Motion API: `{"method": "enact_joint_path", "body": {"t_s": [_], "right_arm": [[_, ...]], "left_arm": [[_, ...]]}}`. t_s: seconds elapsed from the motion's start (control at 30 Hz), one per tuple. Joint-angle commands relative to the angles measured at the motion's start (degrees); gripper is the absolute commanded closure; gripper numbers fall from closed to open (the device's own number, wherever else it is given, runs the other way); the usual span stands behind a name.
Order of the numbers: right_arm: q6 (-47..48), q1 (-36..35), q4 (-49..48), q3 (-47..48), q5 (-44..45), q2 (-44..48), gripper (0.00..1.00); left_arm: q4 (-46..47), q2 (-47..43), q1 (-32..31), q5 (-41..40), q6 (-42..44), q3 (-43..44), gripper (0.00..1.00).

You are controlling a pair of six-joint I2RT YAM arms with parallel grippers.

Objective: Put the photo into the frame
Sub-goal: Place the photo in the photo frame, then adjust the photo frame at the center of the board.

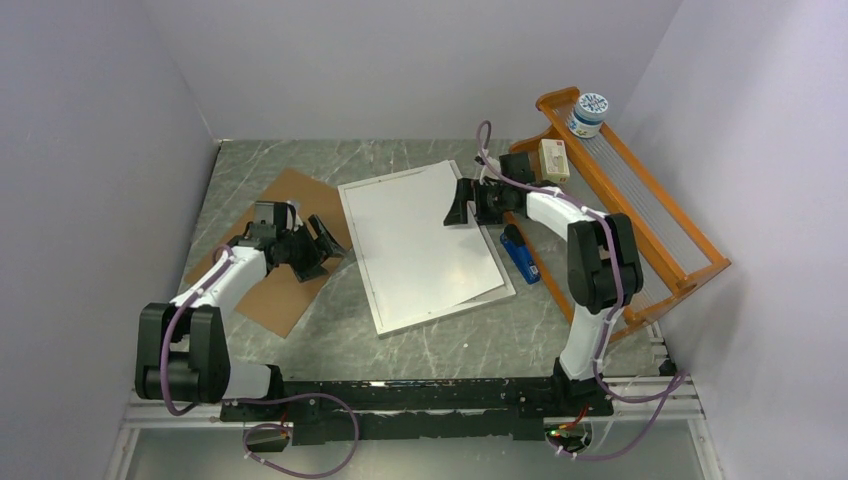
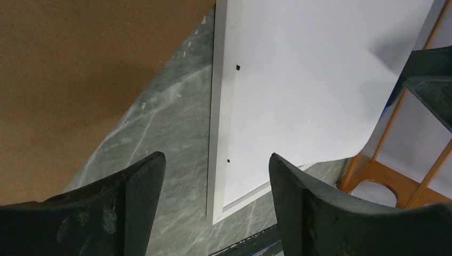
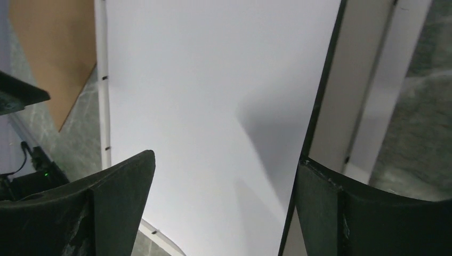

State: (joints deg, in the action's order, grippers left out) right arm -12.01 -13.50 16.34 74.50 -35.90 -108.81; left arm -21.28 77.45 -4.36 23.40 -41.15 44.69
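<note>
The frame point(image 1: 362, 270) lies mid-worktop with the photo point(image 1: 425, 240) on it, white back up and askew over the right rim. Both grippers gape empty, the right gripper point(image 1: 462, 205) over the photo's right edge and the left gripper point(image 1: 318, 240) above the backing board point(image 1: 290, 295). Seating looks unfinished, so the next move should nudge the print square inside the rim.

The photo point(image 2: 309, 80), printed face hidden, covers the frame point(image 2: 217, 133) except its rim.

one photo point(image 1: 425, 240), one frame point(image 2: 219, 106), one board point(image 1: 283, 298)
</note>
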Motion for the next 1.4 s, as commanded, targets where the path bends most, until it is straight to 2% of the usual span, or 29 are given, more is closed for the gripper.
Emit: {"method": "enact_joint_path", "body": {"t_s": [0.0,0.2,0.5,0.87,1.1,1.2,1.37], "right_arm": [[1.4,-0.2,1.9,0.3,8.1,4.4,0.01],[-0.2,-0.3,4.4,-0.2,21.8,7.4,0.01],[-2.0,-1.4,5.2,-0.6,23.2,5.6,0.01],[-2.5,-4.9,5.6,2.8,30.4,-1.0,0.01],[-1.9,-6.1,5.6,1.3,27.3,-1.3,0.01],[-0.8,-6.1,4.4,-2.8,22.1,1.5,0.01],[-1.6,-6.2,3.8,-9.0,21.9,5.7,0.01]], "left_arm": [[-1.6,-3.1,-0.3,-1.1,1.0,2.1,0.24],[-1.9,-3.8,-0.4,-1.9,0.9,1.5,0.23],[0.4,-2.4,-0.6,-1.3,-0.3,-0.2,0.23],[6.2,3.5,-1.5,-0.6,-4.3,-2.6,0.22],[5.9,8.9,-3.8,-0.8,-3.1,-0.3,0.22],[3.3,11.8,-5.2,-3.6,-2.0,1.8,0.23],[2.6,17.0,-6.3,-4.3,-0.7,6.0,0.23]]}}
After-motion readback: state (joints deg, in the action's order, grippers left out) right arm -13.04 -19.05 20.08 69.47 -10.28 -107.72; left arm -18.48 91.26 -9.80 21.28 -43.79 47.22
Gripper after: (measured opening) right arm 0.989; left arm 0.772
